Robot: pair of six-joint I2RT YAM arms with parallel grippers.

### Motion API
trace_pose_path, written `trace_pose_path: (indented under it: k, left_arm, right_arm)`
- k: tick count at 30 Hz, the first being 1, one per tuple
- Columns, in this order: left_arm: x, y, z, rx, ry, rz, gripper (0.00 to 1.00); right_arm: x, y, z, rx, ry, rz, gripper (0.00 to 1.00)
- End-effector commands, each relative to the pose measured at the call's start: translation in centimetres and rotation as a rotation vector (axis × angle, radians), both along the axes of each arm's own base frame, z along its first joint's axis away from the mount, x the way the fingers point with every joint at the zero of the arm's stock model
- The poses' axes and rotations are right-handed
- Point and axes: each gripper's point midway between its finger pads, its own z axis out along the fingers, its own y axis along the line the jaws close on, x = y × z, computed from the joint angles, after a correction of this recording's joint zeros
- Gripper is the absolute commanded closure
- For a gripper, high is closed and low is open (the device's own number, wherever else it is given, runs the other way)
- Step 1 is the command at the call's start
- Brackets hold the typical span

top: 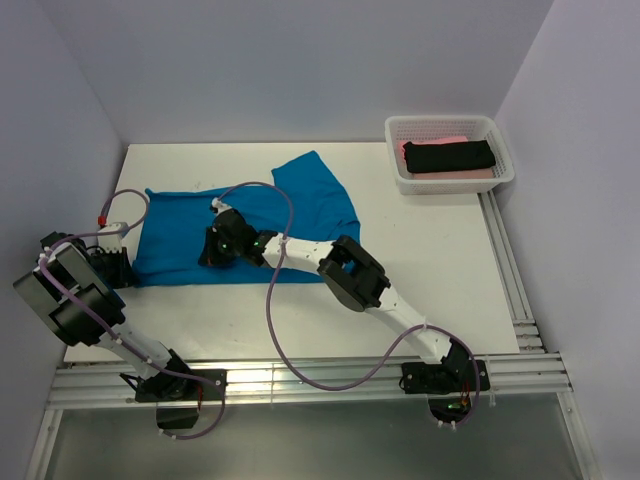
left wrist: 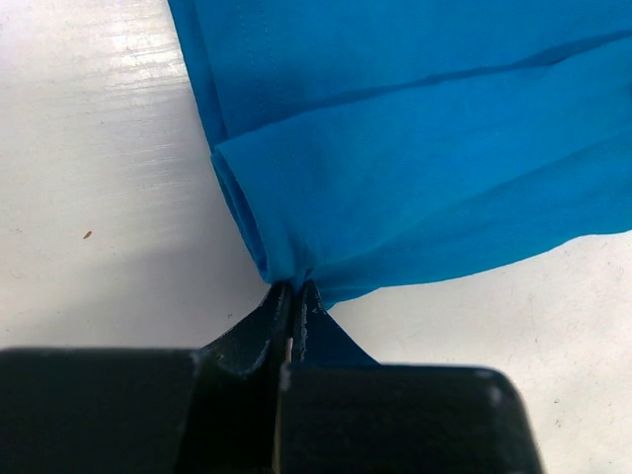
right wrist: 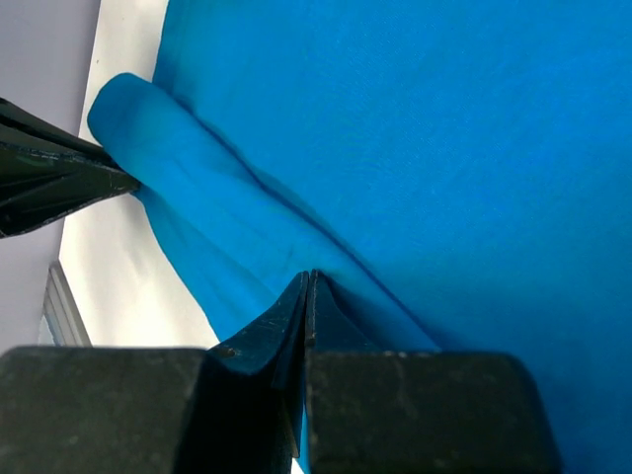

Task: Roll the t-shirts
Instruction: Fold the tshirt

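Observation:
The blue t-shirt (top: 300, 190) lies spread on the white table (top: 440, 260), with its near edge turned over into a short roll (right wrist: 188, 168). My left gripper (top: 128, 268) is at the roll's left end and is shut on the bunched cloth (left wrist: 293, 288). My right gripper (top: 215, 250) is at the middle of the roll, its jaws shut with a fold of the blue cloth pinched at their tips (right wrist: 310, 278). The left gripper's fingers (right wrist: 59, 183) show at the roll's end in the right wrist view. A black t-shirt (top: 450, 156) lies rolled on a pink one (top: 452, 140) in the basket.
The white mesh basket (top: 400, 180) stands at the table's back right corner. Grey walls close in the left, back and right sides. A metal rail (top: 505, 260) runs along the table's right edge.

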Motion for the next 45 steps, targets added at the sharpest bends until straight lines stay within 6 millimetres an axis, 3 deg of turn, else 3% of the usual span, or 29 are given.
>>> trace_pose_path:
  k: [1, 5, 13, 16, 19, 20, 22, 23, 24, 28, 32, 37, 45]
  left_arm:
    - [-1.4, 0.7, -0.7, 0.063, 0.047, -0.019, 1.00]
    - [-1.5, 0.8, -0.9, 0.078, 0.049, -0.022, 1.00]
    - [-1.7, 0.9, -1.0, 0.087, 0.058, -0.022, 1.00]
    - [-1.7, 0.9, -0.9, 0.083, 0.059, -0.022, 1.00]
    - [-1.6, 0.9, -0.8, 0.082, 0.054, -0.022, 1.00]
    - [-1.7, 0.8, -0.9, 0.080, 0.056, -0.023, 1.00]
    - [-1.7, 0.8, -0.8, 0.082, 0.056, -0.022, 1.00]
    - [-1.7, 0.8, -0.9, 0.080, 0.056, -0.024, 1.00]
    - [-1.8, 0.8, -0.9, 0.084, 0.057, -0.023, 1.00]
    - [-1.7, 0.9, -1.0, 0.083, 0.057, -0.022, 1.00]
    - [-1.6, 0.8, -1.0, 0.075, 0.056, -0.021, 1.00]
    - [-1.6, 0.8, -0.8, 0.075, 0.054, -0.021, 1.00]
    - [-1.6, 0.8, -0.8, 0.077, 0.053, -0.026, 1.00]
  right_arm:
    - [0.8, -0.4, -0.8, -0.033, -0.026, -0.041, 1.00]
    - [1.9, -0.4, 0.1, -0.003, -0.057, -0.075, 1.00]
    - [6.8, -1.5, 4.5, 0.079, -0.104, -0.284, 1.00]
    - [7.9, -1.6, 6.5, 0.126, -0.125, -0.274, 1.00]
    - [7.0, -1.0, 7.4, 0.129, -0.121, -0.171, 1.00]
    - [5.9, -0.7, 8.0, 0.146, -0.111, -0.119, 1.00]
    - [4.2, -0.8, 7.1, 0.156, -0.098, -0.062, 1.00]
    - [3.5, -0.9, 7.9, 0.173, -0.103, -0.044, 1.00]
    - [2.5, -1.2, 6.8, 0.167, -0.087, -0.013, 1.00]
    - [-1.0, -0.6, 6.0, 0.153, -0.077, 0.077, 1.00]
    - [-3.3, 0.1, 5.5, 0.158, -0.072, 0.130, 1.00]
    - [-4.4, 0.7, 5.5, 0.178, -0.073, 0.139, 1.00]
    - [-2.9, 0.3, 6.4, 0.133, -0.141, 0.069, 1.00]
